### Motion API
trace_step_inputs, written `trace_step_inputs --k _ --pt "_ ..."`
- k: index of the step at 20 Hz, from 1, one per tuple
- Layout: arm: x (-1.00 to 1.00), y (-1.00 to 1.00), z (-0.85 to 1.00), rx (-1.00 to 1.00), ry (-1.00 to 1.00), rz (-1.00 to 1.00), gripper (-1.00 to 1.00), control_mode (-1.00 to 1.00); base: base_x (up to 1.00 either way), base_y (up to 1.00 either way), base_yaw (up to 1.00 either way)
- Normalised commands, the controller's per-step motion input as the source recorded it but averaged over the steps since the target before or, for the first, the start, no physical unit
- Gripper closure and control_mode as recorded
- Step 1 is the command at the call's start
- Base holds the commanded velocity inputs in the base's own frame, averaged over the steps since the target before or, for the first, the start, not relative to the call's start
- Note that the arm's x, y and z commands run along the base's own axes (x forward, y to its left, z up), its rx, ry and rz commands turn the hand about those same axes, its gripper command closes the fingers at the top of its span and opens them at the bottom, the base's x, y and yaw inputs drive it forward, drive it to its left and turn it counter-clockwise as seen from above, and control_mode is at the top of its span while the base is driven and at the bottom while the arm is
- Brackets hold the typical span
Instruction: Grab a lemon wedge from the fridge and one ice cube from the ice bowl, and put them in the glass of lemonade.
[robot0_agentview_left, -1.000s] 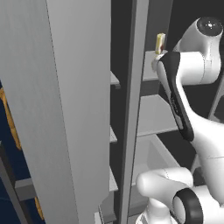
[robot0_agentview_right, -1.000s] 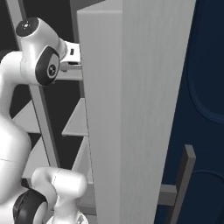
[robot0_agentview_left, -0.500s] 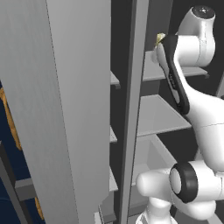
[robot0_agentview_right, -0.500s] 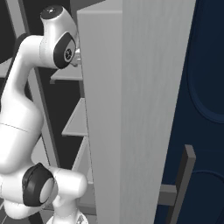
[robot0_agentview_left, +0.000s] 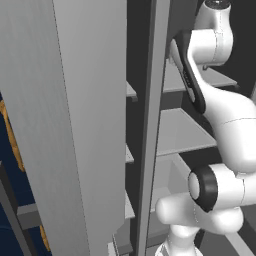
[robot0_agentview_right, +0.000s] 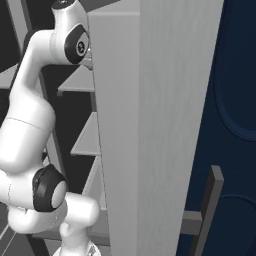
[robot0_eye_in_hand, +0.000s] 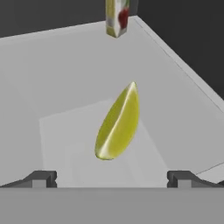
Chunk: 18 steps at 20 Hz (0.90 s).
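In the hand view a yellow-green lemon wedge (robot0_eye_in_hand: 118, 124) lies on a grey fridge shelf (robot0_eye_in_hand: 57, 87), straight ahead of my gripper (robot0_eye_in_hand: 111, 179). The two dark fingertips (robot0_eye_in_hand: 41, 178) stand wide apart at the bottom of that view, open, with nothing between them and the wedge just beyond them. In the base views the white arm (robot0_agentview_left: 220, 105) reaches up into the open grey fridge (robot0_agentview_left: 90, 100), its hand hidden behind the fridge's upright. The open fridge door (robot0_agentview_right: 150, 125) stands to the arm's right. The ice bowl and the glass of lemonade are out of view.
A slim pale-yellow carton with a red picture (robot0_eye_in_hand: 117, 16) stands at the back of the same shelf. Dark fridge walls close the shelf at the rear and right. Lower grey shelves (robot0_agentview_left: 177, 132) sit below. A navy cabinet (robot0_agentview_right: 235, 100) and a dark bar handle (robot0_agentview_right: 205, 210) flank the door.
The arm has risen and reached further into the fridge, so its upper joint sits higher in both base views. The jaws have stayed open.
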Motion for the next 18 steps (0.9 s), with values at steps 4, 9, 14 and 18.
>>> trace_step_inputs --k 4,9,14,18 --pt "0.38 0.00 -0.10 0.10 -0.01 -0.20 -1.00 -1.00 0.00 0.00 0.00" --pt "0.38 -0.01 -0.28 0.09 -0.06 -0.18 -1.00 -1.00 0.00 0.00 0.00" --pt "0.00 -0.27 0.00 0.03 0.04 -0.12 -1.00 -1.00 0.00 0.00 0.00" --pt "0.04 -0.18 -0.06 0.01 0.04 -0.08 -1.00 -1.00 0.00 0.00 0.00"
